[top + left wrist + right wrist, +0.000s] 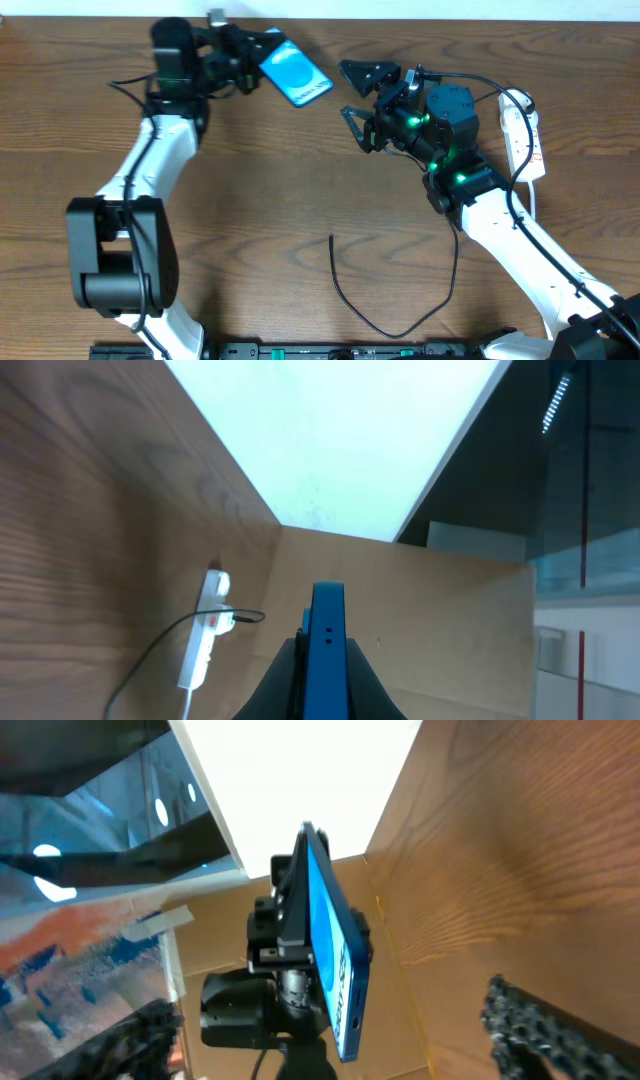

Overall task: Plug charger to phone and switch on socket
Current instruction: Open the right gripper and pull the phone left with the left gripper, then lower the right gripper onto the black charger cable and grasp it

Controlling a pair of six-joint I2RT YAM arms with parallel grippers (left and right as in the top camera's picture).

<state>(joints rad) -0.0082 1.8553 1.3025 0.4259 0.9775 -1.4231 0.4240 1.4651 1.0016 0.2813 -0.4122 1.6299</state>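
Observation:
The phone (296, 72) with its blue screen is held up off the table at the back, with my left gripper (262, 52) shut on its upper-left part. In the left wrist view the phone (326, 650) stands edge-on between the dark fingers. My right gripper (358, 98) is open and empty, just right of the phone's lower end; in its own view the phone (335, 960) and its port edge sit between the fingertips (540, 1025). The charger (345, 295) lies looped on the table at the front, its free tip (332, 238) pointing away. The white socket (524, 135) lies at the far right.
A thin black cable (150, 660) runs from the socket (206, 630) across the wood. The right arm's white link (520, 240) crosses the right front of the table, and the left arm's base (115, 255) stands at front left. The table's back edge is close behind the phone.

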